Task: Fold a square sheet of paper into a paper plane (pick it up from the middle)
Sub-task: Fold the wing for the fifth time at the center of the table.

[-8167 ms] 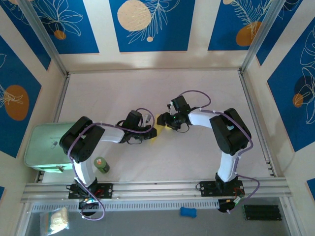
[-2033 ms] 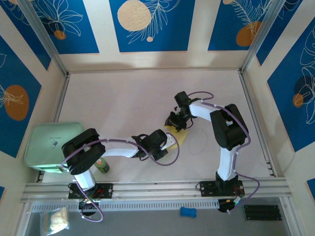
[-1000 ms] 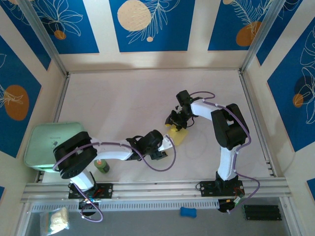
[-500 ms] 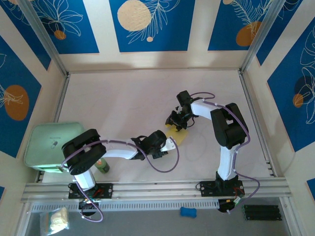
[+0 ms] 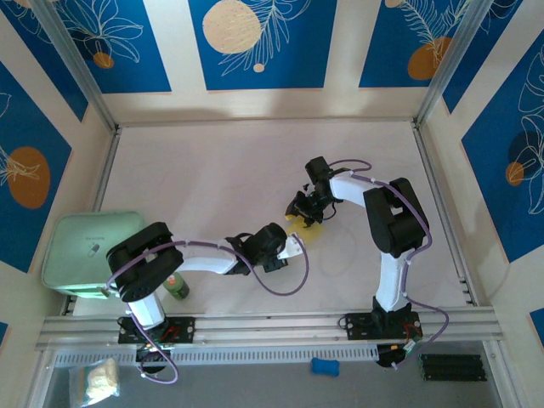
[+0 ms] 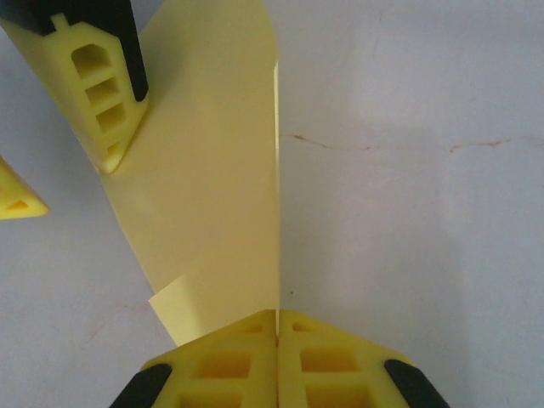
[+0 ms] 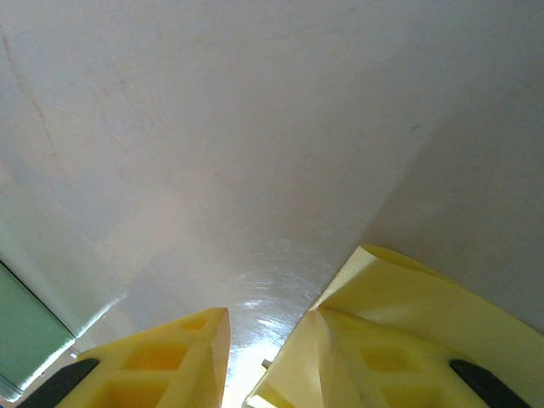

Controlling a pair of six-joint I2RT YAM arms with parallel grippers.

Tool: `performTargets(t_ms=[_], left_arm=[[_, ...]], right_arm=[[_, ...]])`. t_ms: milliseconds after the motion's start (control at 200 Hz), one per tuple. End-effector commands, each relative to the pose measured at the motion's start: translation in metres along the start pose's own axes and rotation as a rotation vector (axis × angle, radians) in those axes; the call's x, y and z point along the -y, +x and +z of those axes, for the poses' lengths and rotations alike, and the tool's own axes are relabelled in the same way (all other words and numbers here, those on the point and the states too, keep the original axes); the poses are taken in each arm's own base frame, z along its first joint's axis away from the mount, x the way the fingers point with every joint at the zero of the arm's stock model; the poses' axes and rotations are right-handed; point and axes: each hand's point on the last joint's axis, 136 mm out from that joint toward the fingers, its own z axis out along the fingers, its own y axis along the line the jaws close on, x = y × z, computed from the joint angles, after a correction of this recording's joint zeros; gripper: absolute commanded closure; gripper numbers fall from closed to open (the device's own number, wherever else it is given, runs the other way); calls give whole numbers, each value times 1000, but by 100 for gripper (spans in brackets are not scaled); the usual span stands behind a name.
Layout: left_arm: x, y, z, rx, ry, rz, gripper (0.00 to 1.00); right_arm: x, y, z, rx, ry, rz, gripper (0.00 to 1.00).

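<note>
From the top external view, the sheet of paper (image 5: 309, 232) is being kept on the tabletop (image 5: 212, 161) near its middle, between the left end effector (image 5: 291, 248) and the right end effector (image 5: 303, 212).

In the left wrist view, the raised folded edge of the sheet (image 6: 212, 178) is being pinched by the left end effector (image 6: 277, 319), its jaws being pressed fully together on it. One finger (image 6: 100, 81) of the right end effector is being rested on the sheet's far part.

In the right wrist view, the right end effector (image 7: 268, 319) is being held narrowly apart, the tabletop being seen through the gap, with the sheet (image 7: 416, 297) lying against one finger.
</note>
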Motion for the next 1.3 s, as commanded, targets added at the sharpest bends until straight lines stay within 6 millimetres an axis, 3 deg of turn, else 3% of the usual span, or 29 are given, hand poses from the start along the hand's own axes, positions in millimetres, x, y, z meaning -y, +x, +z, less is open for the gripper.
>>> performTargets(t_ms=[0, 220, 445, 580, 755, 850, 940, 1100, 1291], left_arm=[[6, -3, 0, 23, 54, -53, 95], [13, 3, 2, 22, 126, -167, 99], [6, 2, 0, 33, 167, -310, 100], [3, 6, 1, 23, 183, -391, 100], [-5, 6, -1, 46, 191, -508, 100], [-12, 5, -3, 68, 203, -591, 100], [-19, 7, -3, 72, 211, -678, 100], [-29, 6, -2, 84, 237, -835, 100], [-41, 3, 0, 105, 280, -1011, 100]], right_arm=[[13, 3, 9, -32, 31, 37, 67], [15, 3, 12, -38, 34, 42, 67], [-1, 0, 0, -19, -8, 9, 66], [-24, -7, -21, 26, -89, -44, 60], [-48, -19, -67, 172, -183, -123, 49], [-39, -26, -91, 289, -172, -134, 45], [-20, -29, -107, 388, -130, -120, 42], [15, -18, -110, 452, -94, -88, 40], [22, -2, -103, 431, -117, -124, 39]])
